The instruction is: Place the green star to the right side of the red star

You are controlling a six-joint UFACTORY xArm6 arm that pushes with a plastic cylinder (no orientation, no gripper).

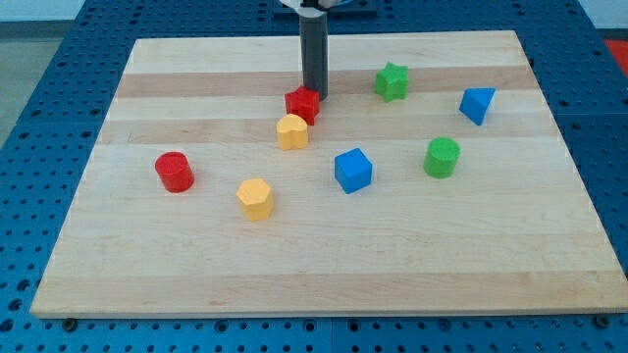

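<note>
Nearest, two yellow blocks (255, 198), then two red, two blue, two green; my tip (314, 93) against the red star (303, 104), no claw visible.

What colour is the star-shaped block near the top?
Green: the green star, in the only camera view.

You're looking at a pale wooden board (324, 265), smooth with visible grain strips; the green star (392, 81) and red star (303, 104) look like matt plastic.
</note>
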